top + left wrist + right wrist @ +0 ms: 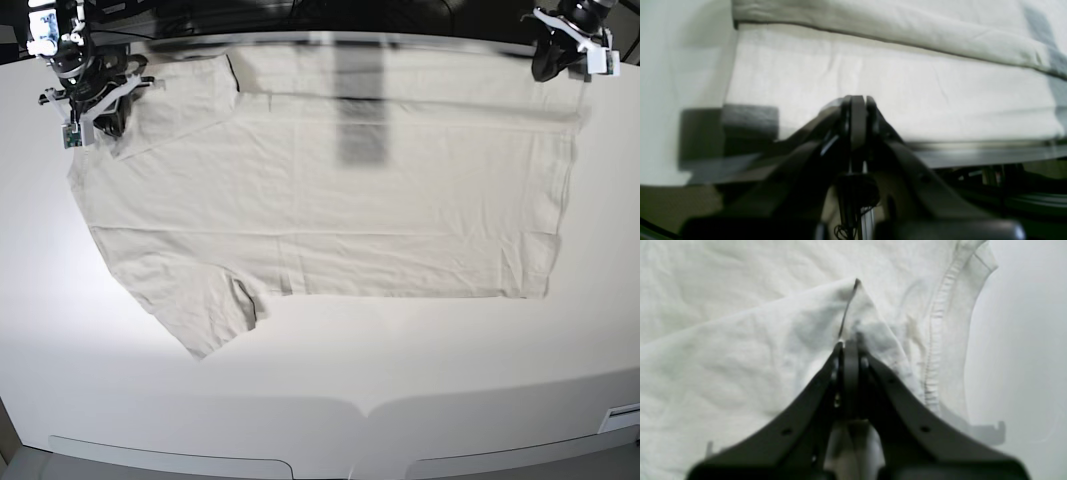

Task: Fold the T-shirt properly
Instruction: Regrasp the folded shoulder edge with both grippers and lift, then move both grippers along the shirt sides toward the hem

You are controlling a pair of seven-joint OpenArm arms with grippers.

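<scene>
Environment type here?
Likely a lab or workshop robot station: two grippers, left and right, over a pale table, with loose cables on the floor below.

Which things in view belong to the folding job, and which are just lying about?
Part of the job:
- T-shirt, partly folded over
- left claw, shut
- right claw, shut
- table, the work surface

Just lying about:
- black cable, below the table edge
- small pale item, too unclear to name

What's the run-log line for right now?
left gripper: shut, over T-shirt | right gripper: shut, at folded flap | T-shirt: partly folded | grip on cloth: unclear
</scene>
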